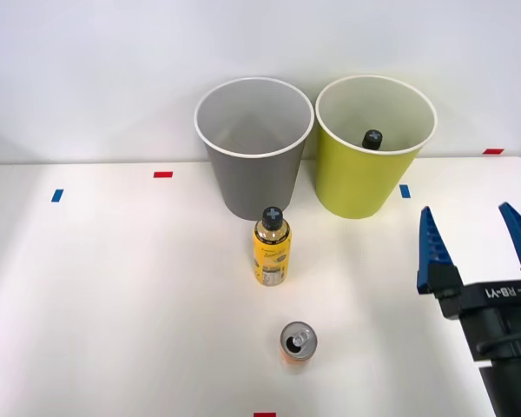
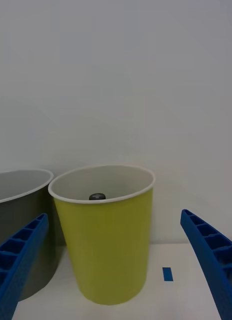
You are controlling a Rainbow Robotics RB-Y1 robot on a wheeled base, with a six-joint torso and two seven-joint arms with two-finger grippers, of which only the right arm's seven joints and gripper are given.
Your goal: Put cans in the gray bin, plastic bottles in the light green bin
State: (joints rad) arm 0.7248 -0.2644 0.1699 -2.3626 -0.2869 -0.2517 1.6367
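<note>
The gray bin and the light green bin stand side by side at the back of the table. A black bottle cap peeks out from inside the light green bin, also seen as a cap in the wrist view. A yellow plastic bottle with a black cap stands upright in front of the gray bin. Nearer me stands an orange can with a silver top. My right gripper hovers open and empty at the right, in front of the light green bin.
Small red tape marks and blue tape marks dot the white table. A plain white wall rises right behind the bins.
</note>
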